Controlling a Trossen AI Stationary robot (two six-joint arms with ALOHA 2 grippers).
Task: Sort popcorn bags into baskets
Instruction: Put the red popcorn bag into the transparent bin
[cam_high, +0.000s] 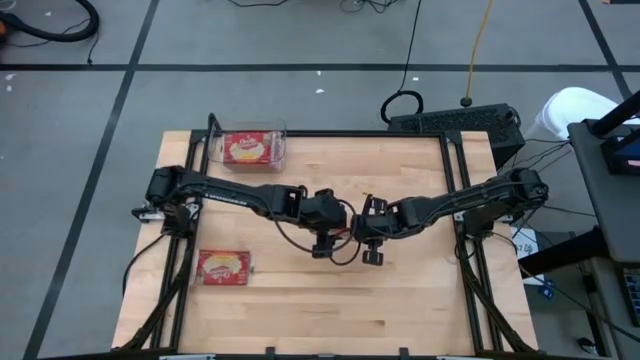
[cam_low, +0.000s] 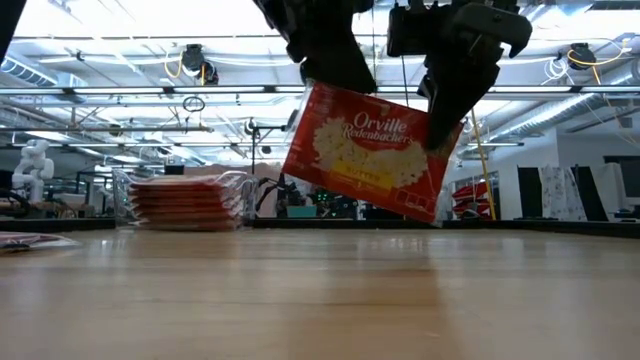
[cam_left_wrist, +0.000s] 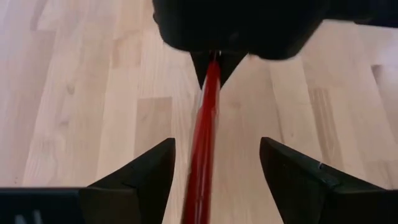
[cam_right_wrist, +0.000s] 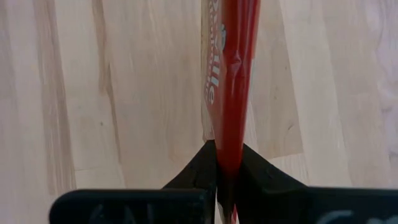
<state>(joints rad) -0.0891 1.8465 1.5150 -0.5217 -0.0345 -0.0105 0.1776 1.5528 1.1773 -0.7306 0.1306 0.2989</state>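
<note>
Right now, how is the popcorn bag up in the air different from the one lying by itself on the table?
The lifted bag hangs on edge above the table, tilted; the loose bag lies flat on the wood. The lifted bag is pinched by the right gripper, with the open left gripper around it; nothing touches the loose bag. Both are red with a yellow popcorn picture.
</note>
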